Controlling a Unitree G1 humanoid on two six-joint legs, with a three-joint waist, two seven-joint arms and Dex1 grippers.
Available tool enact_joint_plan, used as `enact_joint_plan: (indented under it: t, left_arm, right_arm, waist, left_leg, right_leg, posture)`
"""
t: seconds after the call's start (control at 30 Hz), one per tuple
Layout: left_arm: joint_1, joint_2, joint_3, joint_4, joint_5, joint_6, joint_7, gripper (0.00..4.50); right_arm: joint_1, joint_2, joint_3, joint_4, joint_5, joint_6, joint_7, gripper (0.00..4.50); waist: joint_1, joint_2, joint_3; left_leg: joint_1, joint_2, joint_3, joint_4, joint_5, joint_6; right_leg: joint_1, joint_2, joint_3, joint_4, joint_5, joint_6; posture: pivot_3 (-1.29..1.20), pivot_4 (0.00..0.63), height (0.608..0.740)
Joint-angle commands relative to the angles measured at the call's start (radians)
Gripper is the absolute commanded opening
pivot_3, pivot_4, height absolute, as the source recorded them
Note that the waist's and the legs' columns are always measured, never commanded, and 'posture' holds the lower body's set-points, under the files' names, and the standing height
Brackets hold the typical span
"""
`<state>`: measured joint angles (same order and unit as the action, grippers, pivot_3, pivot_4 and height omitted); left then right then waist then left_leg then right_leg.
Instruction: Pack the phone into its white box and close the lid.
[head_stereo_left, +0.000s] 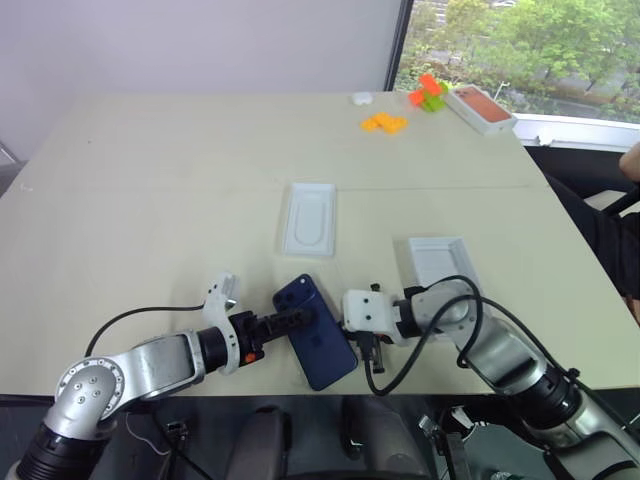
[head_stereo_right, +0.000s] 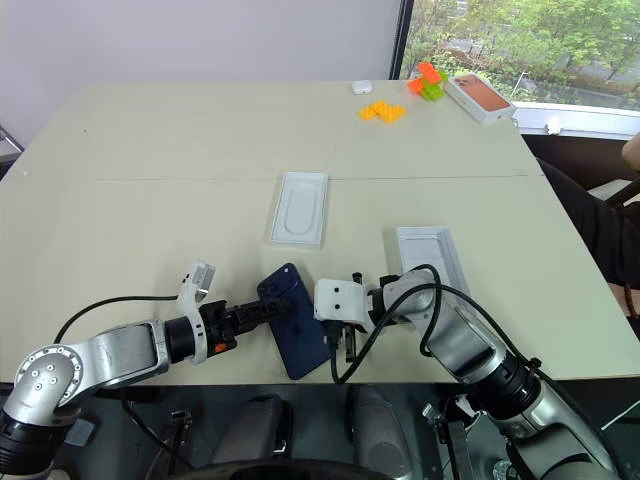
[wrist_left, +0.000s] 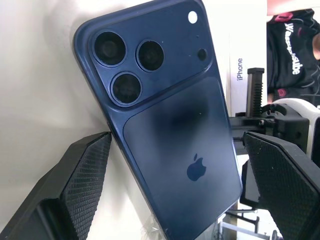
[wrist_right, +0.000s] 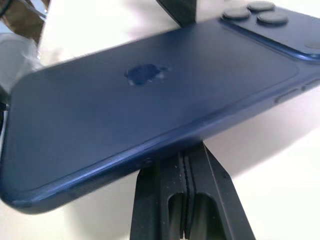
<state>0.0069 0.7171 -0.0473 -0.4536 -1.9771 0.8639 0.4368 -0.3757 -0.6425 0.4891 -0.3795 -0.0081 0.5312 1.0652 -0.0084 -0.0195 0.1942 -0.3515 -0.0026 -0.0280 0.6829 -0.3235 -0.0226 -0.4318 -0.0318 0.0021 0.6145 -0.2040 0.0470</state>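
The dark navy phone (head_stereo_left: 318, 335) lies back up near the table's front edge, its camera bump (wrist_left: 135, 60) toward my left gripper. My left gripper (head_stereo_left: 292, 321) is open, with one finger on each side of the phone's camera end (wrist_left: 175, 150). My right gripper (head_stereo_left: 367, 348) is shut and empty. Its closed fingertips (wrist_right: 186, 165) meet the phone's long right edge from below. The white box (head_stereo_left: 308, 217), with an oval-recessed insert, lies mid-table. The lid (head_stereo_left: 437, 262) lies open side up just behind my right wrist.
At the far right corner stand a white box with an orange-red top (head_stereo_left: 482, 108), orange blocks (head_stereo_left: 384, 122), green and orange blocks (head_stereo_left: 428, 92) and a small white object (head_stereo_left: 362, 98). A person (head_stereo_left: 630, 165) sits at the table's right side. The table's front edge is close below the phone.
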Motion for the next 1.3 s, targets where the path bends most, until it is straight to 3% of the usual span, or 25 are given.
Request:
enact_joint_plan:
  t: [0.03, 0.4, 0.57, 1.0, 1.3]
  left_arm:
    - [0.032, 0.026, 0.010, -0.002, 0.005, 0.005, 0.003, 4.47]
    - [0.089, 0.110, 0.052, -0.059, 0.005, 0.009, -0.047, 4.47]
    - [0.088, 0.115, 0.049, -0.047, 0.005, -0.004, -0.045, 4.47]
    - [0.064, 0.114, 0.026, -0.025, 0.005, 0.006, -0.045, 4.47]
    - [0.078, 0.114, 0.031, -0.031, 0.005, 0.002, -0.043, 4.47]
  right_arm:
    - [-0.017, -0.038, -0.058, -0.008, 0.007, -0.019, -0.002, 0.00]
    - [0.021, -0.152, -0.143, -0.019, 0.050, -0.044, 0.038, 0.00]
    - [0.137, -0.261, -0.124, -0.124, 0.094, -0.069, 0.134, 0.00]
    - [0.122, -0.162, -0.019, -0.125, 0.103, -0.003, 0.139, 0.00]
    - [0.135, -0.197, -0.020, -0.134, 0.129, -0.005, 0.193, 0.00]
  waist:
    - [-0.001, 0.000, 0.000]
    - [-0.004, 0.000, 0.000]
    - [-0.001, 0.000, 0.001]
    - [-0.003, 0.000, 0.000]
    - [-0.003, 0.000, 0.000]
  left_leg:
    - [0.000, 0.000, 0.000, 0.000, 0.000, 0.000]
    - [-0.002, 0.002, 0.000, -0.001, 0.000, 0.000]
    - [-0.003, 0.002, 0.000, -0.002, 0.000, 0.000]
    - [-0.002, 0.004, -0.001, -0.002, 0.000, 0.000]
    - [-0.002, 0.004, -0.001, -0.002, 0.000, 0.000]
  right_leg:
    - [0.000, 0.000, 0.000, 0.000, 0.000, 0.000]
    - [-0.003, 0.003, -0.001, 0.000, 0.000, 0.000]
    - [-0.003, 0.002, -0.001, -0.002, -0.001, 0.001]
    - [-0.002, 0.003, -0.002, -0.002, -0.001, 0.001]
    - [-0.002, 0.003, -0.002, -0.002, -0.001, 0.001]
  posture:
    - [0.00, 0.150, 0.740]
    - [0.00, 0.150, 0.740]
    - [0.00, 0.150, 0.740]
    - [0.00, 0.150, 0.740]
    - [0.00, 0.150, 0.740]
